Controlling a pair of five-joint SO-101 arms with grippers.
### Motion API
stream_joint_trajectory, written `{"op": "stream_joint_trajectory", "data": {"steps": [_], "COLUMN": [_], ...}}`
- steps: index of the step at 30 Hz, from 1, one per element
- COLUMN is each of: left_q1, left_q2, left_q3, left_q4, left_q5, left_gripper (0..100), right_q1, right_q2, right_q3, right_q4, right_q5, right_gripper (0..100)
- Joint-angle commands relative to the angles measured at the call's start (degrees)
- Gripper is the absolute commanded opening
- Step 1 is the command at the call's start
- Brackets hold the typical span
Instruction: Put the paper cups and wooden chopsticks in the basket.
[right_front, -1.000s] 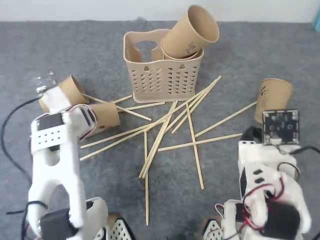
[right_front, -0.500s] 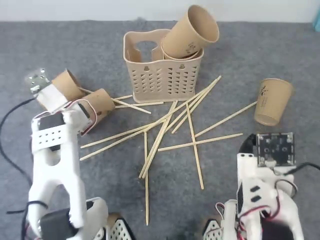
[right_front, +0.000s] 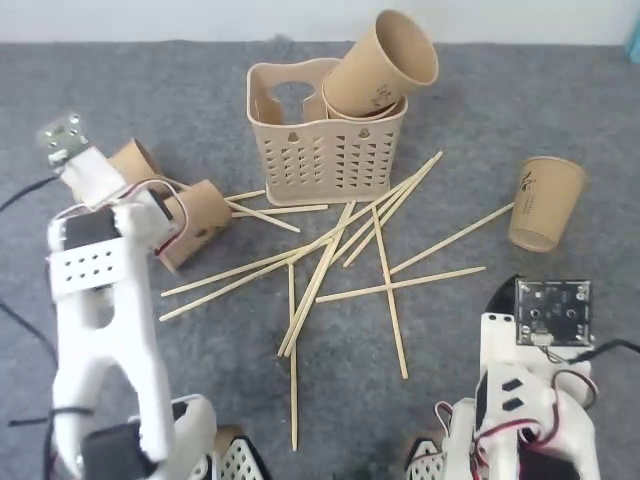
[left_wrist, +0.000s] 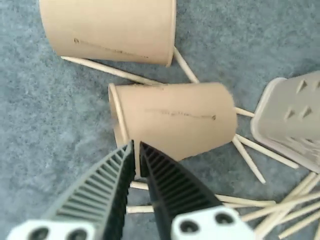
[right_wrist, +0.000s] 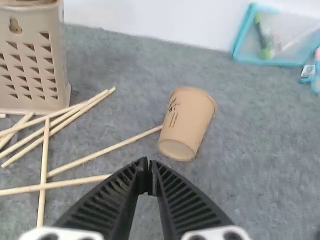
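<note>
Guesswork, but left claw (left_wrist: 134, 150), clenched, grips the rim of a tipped brown paper cup (left_wrist: 172, 120); right claw (right_wrist: 148, 170) is clenched too. Pale wooden chopsticks (right_front: 318, 275) lie beside the beige slotted basket (right_front: 325, 155).

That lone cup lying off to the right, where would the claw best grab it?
Probably across the middle of the cup, coming from above with the right gripper: it lies on its side, closed bottom toward that arm, rim facing away.
</note>
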Motion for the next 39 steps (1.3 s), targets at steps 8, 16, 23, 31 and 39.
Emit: {"op": "stream_joint_trajectory", "data": {"steps": [8,16,23,31,39], "left_q1": [-3.25,-9.14,-2.64,1.93,6.86], "left_q2": [-18.11,-18.02,-18.02,-18.11,-18.55], "left_q3": [-1.8,8.92,23.96,28.35,33.27], "left_q4": [12.66,7.65,-5.36,-20.4,-35.96], "left_q5": [-7.3,-9.93,-12.13,-1.76,-1.58], "left_gripper": [1,1,1,1,1], "right_q1": [0.48,0.48,0.31,0.13,0.04], "right_q2": [0.04,0.04,0.04,0.04,-0.48], "right_q3": [0.26,0.26,0.35,0.35,0.26], "right_q4": [-0.48,-0.48,-0.4,-0.22,-0.13], "right_q5": [0.35,0.7,0.7,0.79,0.88], "right_gripper": [0.7,0.7,0.7,0.7,0.7]}}
